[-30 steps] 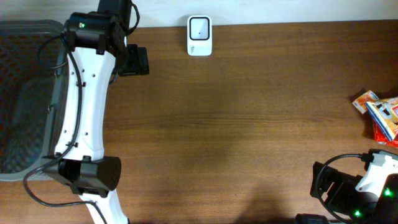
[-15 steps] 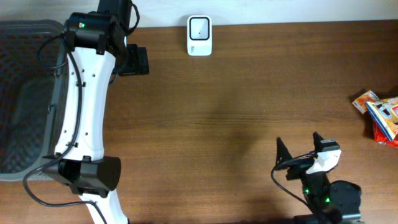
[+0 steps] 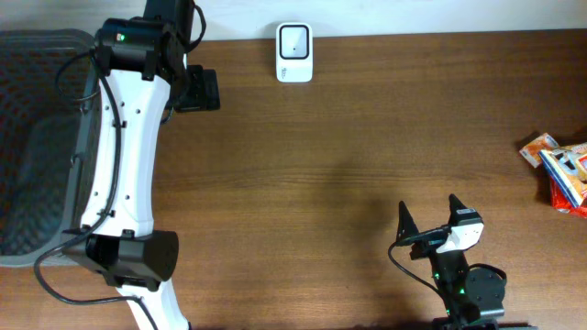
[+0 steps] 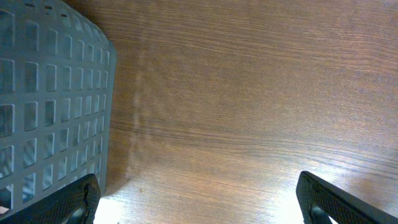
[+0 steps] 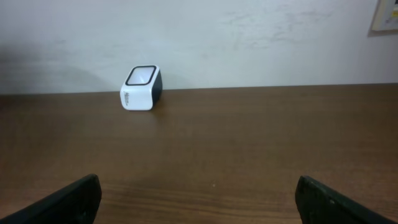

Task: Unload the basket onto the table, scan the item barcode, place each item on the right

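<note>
Item packets [image 3: 560,170]: a small cluster of orange, red and white packs lying flat at the far right edge of the table [image 3: 321,165], partly cut off by the overhead frame; no barcode can be made out on them. Nothing touches them. Barcode scanner [image 3: 294,53]: a white unit with a dark window on its upper face, standing at the back edge of the table near the middle, close to the pale wall [image 5: 249,37], well apart from the packets. Right gripper [image 3: 429,215]: positioned low at the front right of the table, between scanner and packets in left-to-right terms but near neither; its two dark fingers are spread wide with only bare wood between them, holding nothing. Its wrist camera looks across the table top toward the scanner, which appears left of centre in that view. Left gripper [image 4: 200,200]: at the back left of the table, jaws released and fully apart, empty; both fingertips show in the lower corners of its wrist view, the left one in front of the basket wall, the right one over bare wood. Grey mesh basket [image 3: 37,137]: occupies the left end of the table; its perforated wall sits just beside the left fingertip, and the white left arm [image 3: 124,156] runs along its right rim.
</note>
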You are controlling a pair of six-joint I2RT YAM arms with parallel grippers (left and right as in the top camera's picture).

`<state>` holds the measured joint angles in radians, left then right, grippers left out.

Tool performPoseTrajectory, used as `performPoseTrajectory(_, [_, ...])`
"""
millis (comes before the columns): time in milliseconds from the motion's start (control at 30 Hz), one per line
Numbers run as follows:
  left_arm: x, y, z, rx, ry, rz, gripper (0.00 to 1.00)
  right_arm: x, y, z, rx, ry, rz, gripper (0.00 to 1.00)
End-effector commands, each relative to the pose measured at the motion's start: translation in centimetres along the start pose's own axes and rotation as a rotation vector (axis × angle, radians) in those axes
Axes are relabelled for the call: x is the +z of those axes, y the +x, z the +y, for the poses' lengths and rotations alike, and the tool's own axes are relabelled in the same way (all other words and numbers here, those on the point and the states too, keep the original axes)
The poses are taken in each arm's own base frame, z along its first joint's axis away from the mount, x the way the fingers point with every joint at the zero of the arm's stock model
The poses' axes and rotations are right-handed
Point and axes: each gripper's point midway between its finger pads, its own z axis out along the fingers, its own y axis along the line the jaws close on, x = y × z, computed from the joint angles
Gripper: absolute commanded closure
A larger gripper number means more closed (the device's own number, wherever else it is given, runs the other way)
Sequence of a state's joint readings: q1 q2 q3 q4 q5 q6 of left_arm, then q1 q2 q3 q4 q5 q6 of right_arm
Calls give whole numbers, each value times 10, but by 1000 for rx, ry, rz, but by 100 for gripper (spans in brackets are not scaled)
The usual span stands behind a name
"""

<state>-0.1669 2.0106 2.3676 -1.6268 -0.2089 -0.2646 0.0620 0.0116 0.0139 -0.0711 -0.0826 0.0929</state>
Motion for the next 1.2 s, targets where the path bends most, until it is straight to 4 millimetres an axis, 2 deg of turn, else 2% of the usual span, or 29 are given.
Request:
performPoseTrajectory(0, [-2, -1, 0, 1, 5, -8, 1, 0, 3, 0, -8, 3, 4, 2])
performPoseTrajectory(867, [-5, -1, 1, 0, 7, -14, 1, 0, 3, 0, -8, 3, 3, 2])
performPoseTrajectory(933, [-15, -1, 3, -5, 13, -37, 1, 0, 3, 0, -8, 3, 3, 2])
performPoseTrajectory(1000, [-39, 4, 10, -15, 25, -83, 1, 0, 3, 0, -8, 3, 3, 2])
performPoseTrajectory(1100, [-92, 9, 18, -126, 99, -216, 1, 0, 3, 0, -8, 3, 3, 2])
performPoseTrajectory(1167, [-106, 18, 23, -131, 105, -239, 1, 0, 3, 0, -8, 3, 3, 2])
